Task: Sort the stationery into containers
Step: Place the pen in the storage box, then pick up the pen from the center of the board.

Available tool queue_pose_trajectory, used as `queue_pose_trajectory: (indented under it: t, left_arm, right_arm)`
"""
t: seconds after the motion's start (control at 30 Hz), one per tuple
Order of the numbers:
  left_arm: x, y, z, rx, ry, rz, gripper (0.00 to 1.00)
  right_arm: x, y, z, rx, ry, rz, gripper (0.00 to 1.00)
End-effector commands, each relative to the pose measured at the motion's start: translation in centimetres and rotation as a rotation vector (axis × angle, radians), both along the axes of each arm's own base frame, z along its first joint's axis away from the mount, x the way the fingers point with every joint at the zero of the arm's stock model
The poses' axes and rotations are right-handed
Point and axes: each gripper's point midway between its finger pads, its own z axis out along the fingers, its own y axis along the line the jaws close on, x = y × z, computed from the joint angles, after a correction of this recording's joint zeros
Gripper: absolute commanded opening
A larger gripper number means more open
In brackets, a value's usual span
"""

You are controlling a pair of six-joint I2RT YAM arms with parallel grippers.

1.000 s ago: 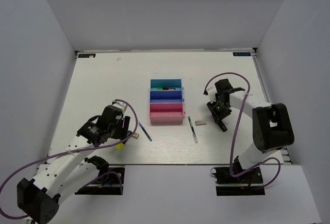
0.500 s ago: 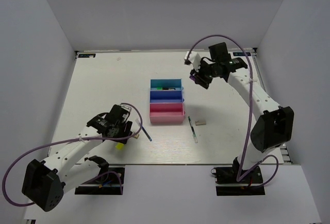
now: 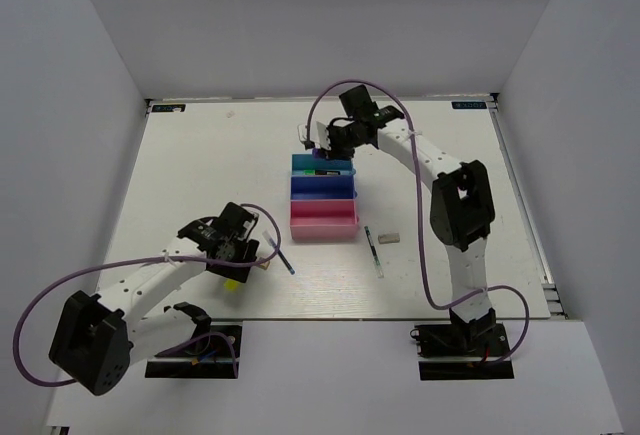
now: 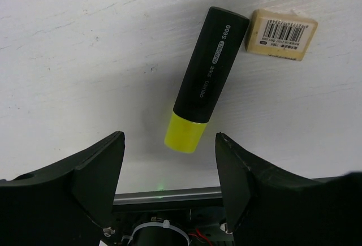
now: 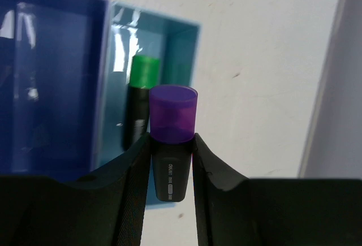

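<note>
Far left of the pink tray [image 3: 323,221], on the white bench [image 3: 200,155], the left gripper [image 4: 169,138] hangs low over the yellow highlighter [image 4: 206,79]. Its jaws are spread wide, one on either side of the highlighter's yellow end, and touch nothing. The highlighter lies flat on the bench, its black body angled away from the wrist camera. A tan eraser [image 4: 281,33] with a barcode label sits just beside the far end of the black body.

Nearer the pink tray, but still to its left, a blue pen [image 3: 281,255] lies slantwise on the bench.

The pink tray is the nearest of three set edge to edge in a row. The blue tray [image 3: 323,186] is behind it and the teal tray [image 3: 323,164] is farthest back. A green-capped marker [image 5: 141,87] already lies in the teal tray.

Above that far end of the row, two trays beyond the pink one, the right gripper [image 5: 171,144] is clenched on the purple-black marker [image 5: 172,127]. The marker's purple cap sticks out past the fingertips, clear of the bench. It is held over the teal tray's outer edge.

Just right of the pink tray, a dark-green pen [image 3: 374,252] lies on the bench. A grey eraser [image 3: 390,238] rests close by on the pen's right.
</note>
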Motion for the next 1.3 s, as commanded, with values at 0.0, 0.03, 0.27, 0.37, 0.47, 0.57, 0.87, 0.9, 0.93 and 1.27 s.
queue_pose_trajectory:
  t: [0.0,0.03,0.27,0.37,0.47,0.57,0.87,0.9,0.93,1.27]
  left_arm:
    - [0.2,-0.3,0.4,-0.011,0.006,-0.014,0.75]
    - [0.2,-0.2,0.3,-0.006,0.011,-0.014,0.75]
    - [0.1,-0.4,0.1,-0.005,0.030,-0.020,0.75]
    - [0.1,-0.5,0.1,-0.011,0.030,-0.026,0.75]
    - [0.0,-0.6,0.0,-0.014,0.040,-0.030,0.75]
    - [0.0,-0.7,0.0,-0.017,0.044,-0.036,0.75]
    - [0.0,-0.9,-0.2,-0.018,0.065,-0.041,0.75]
    - [-0.1,-0.9,-0.4,-0.014,0.076,-0.043,0.75]
    - [0.0,-1.0,-0.4,-0.014,0.079,-0.047,0.75]
    - [0.0,-1.9,-1.5,-0.042,0.145,-0.094,0.72]
  right_arm:
    - [1.8,3.5,4.6,0.102,-0.146,0.100,0.00]
    - [2.0,3.7,4.4,0.101,-0.147,0.101,0.00]
    - [0.6,4.6,0.5,0.063,-0.067,0.121,0.00]
    - [-0.2,4.4,0.1,0.055,-0.021,0.112,0.00]
    - [-0.9,4.4,0.0,0.055,-0.003,0.105,0.00]
    - [-1.0,4.4,-0.2,0.048,0.010,0.073,0.00]
    - [-0.3,3.7,-2.2,-0.002,0.046,-0.075,0.49]
    - [-0.4,3.6,-2.0,0.001,0.052,-0.084,0.56]
    - [-0.5,3.6,-1.7,0.007,0.057,-0.097,0.61]
    - [-2.1,2.8,3.8,0.134,0.137,-0.218,0.65]
